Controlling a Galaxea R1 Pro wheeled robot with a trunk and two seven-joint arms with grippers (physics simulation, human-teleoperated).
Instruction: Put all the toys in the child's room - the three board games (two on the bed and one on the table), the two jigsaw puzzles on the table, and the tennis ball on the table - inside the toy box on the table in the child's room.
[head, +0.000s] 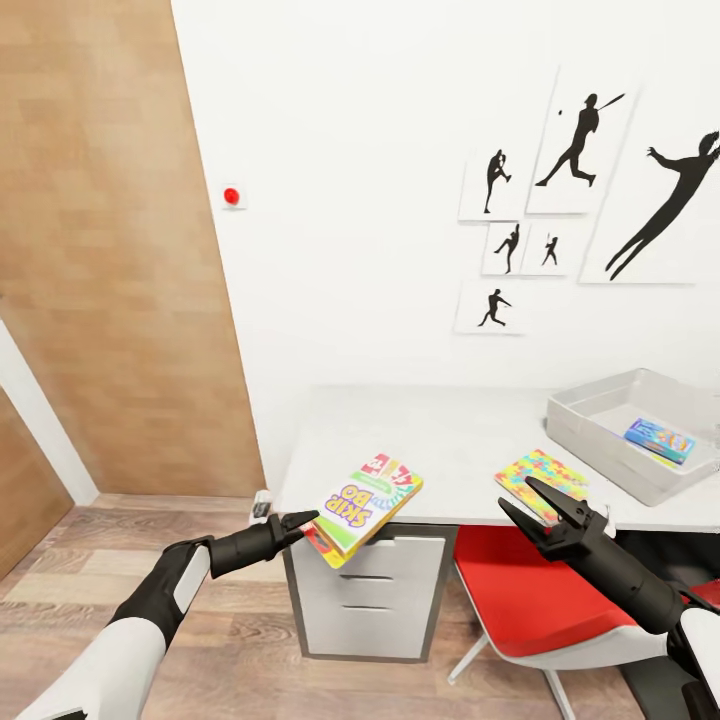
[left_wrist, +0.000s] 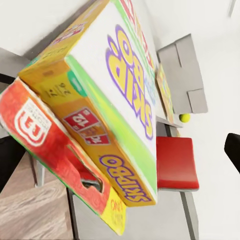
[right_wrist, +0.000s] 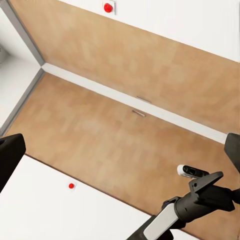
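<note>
- The left gripper (head: 305, 521) is open and empty beside two stacked board games (head: 365, 505) resting at the near left corner of the counter (head: 450, 440), above the drawer cabinet (head: 370, 595).
- Its fingers are spread wide at the lower edge of the stack; the left wrist view is showing the green-edged Skip-Bo box (left_wrist: 125, 95) lying on top of the red-and-white box (left_wrist: 47, 140), both tilted.
- The right gripper (head: 540, 510) is hovering over the front edge of the counter, its fingers spread apart and gripping nothing.
- A jigsaw puzzle (head: 540, 475) is lying flat on the counter just beside those spread fingers, near the front edge.
- The toy box (head: 600, 435) is sitting on the right end of the counter, with a blue board game (head: 660, 440) lying inside it.
- The tennis ball (left_wrist: 184, 118) is showing in the left wrist view as a small yellow-green dot beside the toy box (left_wrist: 182, 75).
- A red chair (head: 530, 600) is standing under the counter, below the right arm.
- Black baseball silhouette posters (head: 580, 190) are hanging on the white wall above the counter.
</note>
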